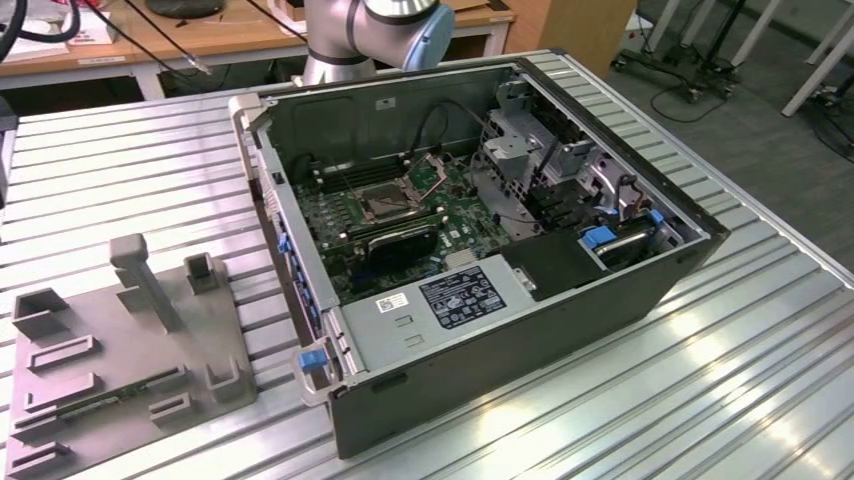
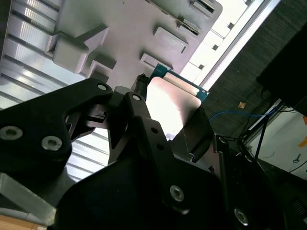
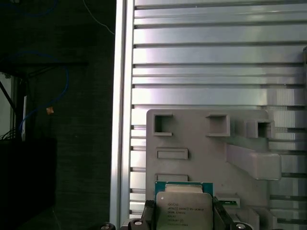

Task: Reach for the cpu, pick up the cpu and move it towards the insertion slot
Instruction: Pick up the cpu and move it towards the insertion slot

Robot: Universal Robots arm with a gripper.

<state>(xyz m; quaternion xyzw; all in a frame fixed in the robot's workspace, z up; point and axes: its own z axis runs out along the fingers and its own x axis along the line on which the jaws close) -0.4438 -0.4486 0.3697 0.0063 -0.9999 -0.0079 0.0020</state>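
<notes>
First wrist view: I am clamping the cpu (image 3: 184, 211) between my jaws, one pressing each side edge, and holding it lifted clear of the grey holder (image 3: 201, 143) on the desk (image 3: 201, 72).

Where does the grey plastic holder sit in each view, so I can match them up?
Exterior view: the grey plastic holder lies at the exterior view's left, beside the open computer case.
First wrist view: the holder lies behind the cpu, which the claw grips.
Second wrist view: the holder lies beyond the claw and cpu.
Shared landmark: the ribbed metal table beneath the holder.
</notes>
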